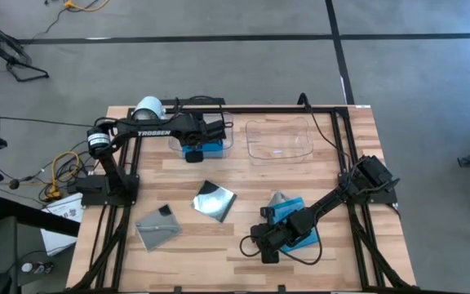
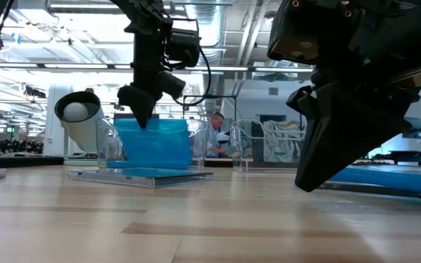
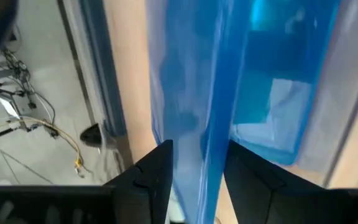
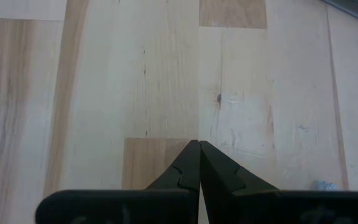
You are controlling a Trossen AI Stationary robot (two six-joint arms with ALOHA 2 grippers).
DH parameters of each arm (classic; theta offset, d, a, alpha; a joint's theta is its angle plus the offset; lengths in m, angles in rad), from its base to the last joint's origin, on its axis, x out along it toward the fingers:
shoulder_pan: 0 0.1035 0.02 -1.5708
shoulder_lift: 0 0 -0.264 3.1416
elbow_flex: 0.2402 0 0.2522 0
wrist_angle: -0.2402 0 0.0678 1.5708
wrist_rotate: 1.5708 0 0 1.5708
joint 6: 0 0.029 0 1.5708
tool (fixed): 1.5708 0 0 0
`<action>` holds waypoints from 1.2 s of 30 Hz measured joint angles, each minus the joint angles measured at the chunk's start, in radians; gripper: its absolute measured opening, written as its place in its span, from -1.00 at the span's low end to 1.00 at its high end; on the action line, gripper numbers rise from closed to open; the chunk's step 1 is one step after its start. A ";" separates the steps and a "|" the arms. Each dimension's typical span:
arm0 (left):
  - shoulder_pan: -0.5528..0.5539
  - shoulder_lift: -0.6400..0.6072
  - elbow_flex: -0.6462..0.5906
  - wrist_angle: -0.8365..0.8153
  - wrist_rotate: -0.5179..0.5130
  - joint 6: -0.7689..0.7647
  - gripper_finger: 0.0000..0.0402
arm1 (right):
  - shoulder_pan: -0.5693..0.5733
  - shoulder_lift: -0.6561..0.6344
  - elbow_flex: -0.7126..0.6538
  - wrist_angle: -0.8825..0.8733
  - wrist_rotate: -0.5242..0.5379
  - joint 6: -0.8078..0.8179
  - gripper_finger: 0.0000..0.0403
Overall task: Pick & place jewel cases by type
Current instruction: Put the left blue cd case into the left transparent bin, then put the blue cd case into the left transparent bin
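At the far left corner of the table (image 1: 186,253) stands a white cylindrical camera (image 1: 147,107). Just beside it lies the left clear tray (image 1: 225,140), and the left gripper (image 1: 192,152) hangs over that tray, pointing down. In the left wrist view its two dark fingers (image 3: 156,171) stand apart on either side of a blue jewel case (image 3: 213,106) that stands on edge between them; whether they touch the case cannot be told. In the low view that same blue case (image 2: 152,143) stands upright inside the tray under the gripper (image 2: 139,117).

Nearer the front, on bare wood, lie two clear/grey jewel cases: one (image 1: 157,225) at the left front, tilted, and another (image 1: 214,200) just to its right, with a silvery face.

The right clear tray (image 1: 280,139) sits at the far middle of the table, well apart from the left gripper.

Farther right, a blue jewel case (image 1: 294,219) lies flat, partly under the right arm, with a pale case (image 1: 277,198) at its far edge. The right gripper (image 1: 268,253) is low over the table's front, near that blue case; its fingers (image 4: 191,163) are pressed together with nothing between them, over bare wood.
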 joint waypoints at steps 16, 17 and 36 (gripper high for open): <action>-0.061 0.000 0.122 -0.164 0.033 -0.064 -0.35 | 0.000 0.000 0.000 0.004 -0.001 0.000 -1.00; -0.068 0.000 0.142 -0.183 0.032 -0.074 -0.35 | 0.000 0.000 0.000 0.004 -0.001 0.000 -1.00; -0.496 -0.014 0.443 -0.198 0.003 -0.171 -0.36 | 0.056 -0.025 0.077 -0.058 0.154 -0.145 -1.00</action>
